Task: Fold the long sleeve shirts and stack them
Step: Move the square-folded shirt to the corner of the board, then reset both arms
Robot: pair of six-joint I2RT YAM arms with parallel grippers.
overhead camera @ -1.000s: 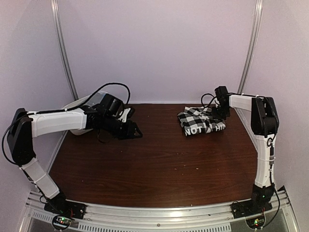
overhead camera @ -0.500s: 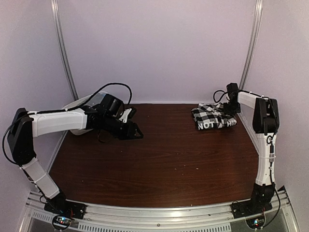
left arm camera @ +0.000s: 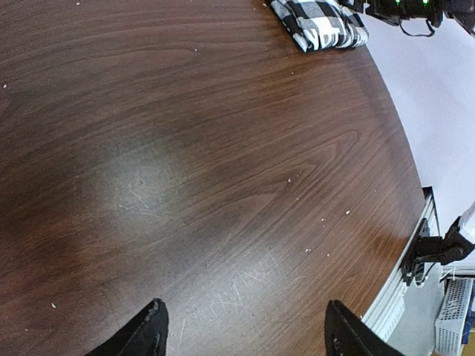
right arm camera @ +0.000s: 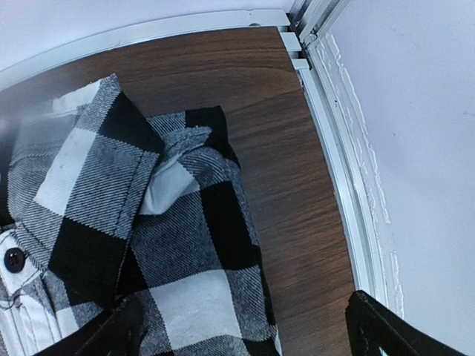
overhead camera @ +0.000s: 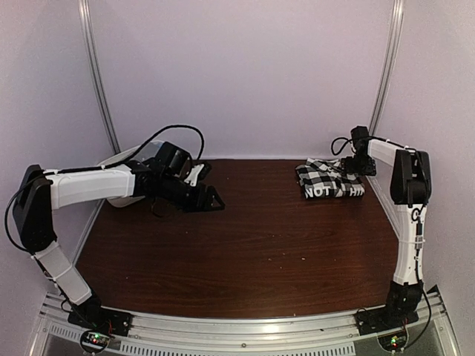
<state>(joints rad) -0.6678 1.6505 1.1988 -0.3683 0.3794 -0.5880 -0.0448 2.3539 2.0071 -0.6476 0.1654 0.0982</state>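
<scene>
The folded checked shirt (overhead camera: pixel 330 180) lies at the far right corner of the bench (overhead camera: pixel 245 245), my right claw (right arm camera: pixel 249 322) spread wide just over its collar. I should rise straight up so no finger drags the fold. My left claw (left arm camera: pixel 241 330) hangs spread, empty.

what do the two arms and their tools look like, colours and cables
Both the left arm and right arm have white tubular shells with black joints. The left tool and right tool are black, each with two tapered fingers. A black cable loops over the left arm; a shorter one sits by the right wrist. Tiny green lights glow at both bases.
</scene>
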